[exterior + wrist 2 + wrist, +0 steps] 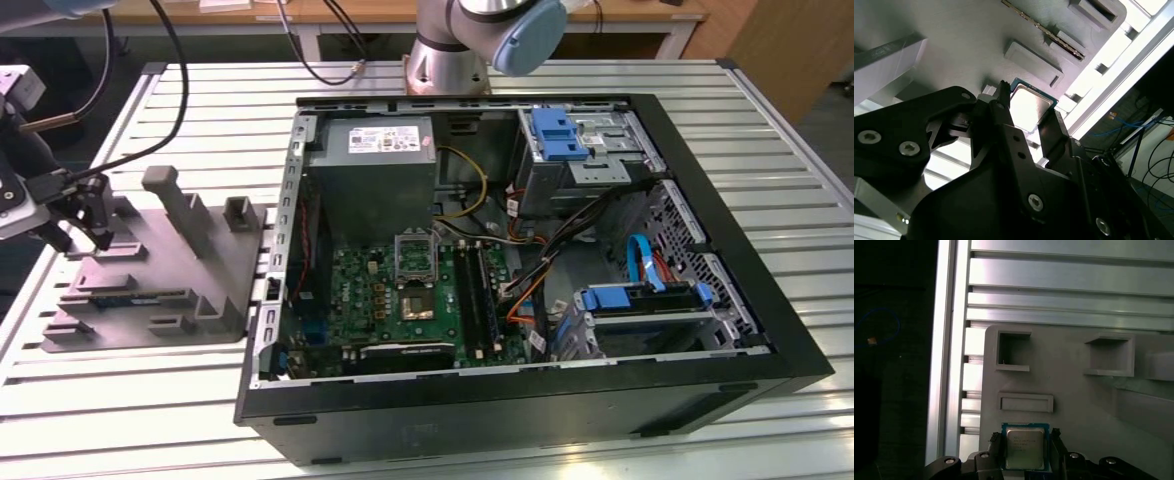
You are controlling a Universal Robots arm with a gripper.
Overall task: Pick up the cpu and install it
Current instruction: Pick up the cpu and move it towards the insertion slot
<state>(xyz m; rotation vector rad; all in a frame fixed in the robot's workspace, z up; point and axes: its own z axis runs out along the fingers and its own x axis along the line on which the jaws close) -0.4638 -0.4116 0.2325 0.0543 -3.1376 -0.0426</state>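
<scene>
Second wrist view: hand (1028, 103) holds the cpu (1030, 109) (above grey fixture (964, 40)).

One small, flat, square, silver-topped cpu (1025, 448). Two black fingers (1056, 447). One grey-purple stepped plastic fixture (200, 280). One open black metal computer case (507, 415); inside it, one green motherboard (400, 290), one big grey metal box with a white label (380, 180) and two blue plastic drive brackets (558, 135). One slatted aluminium desk (134, 400).
</scene>
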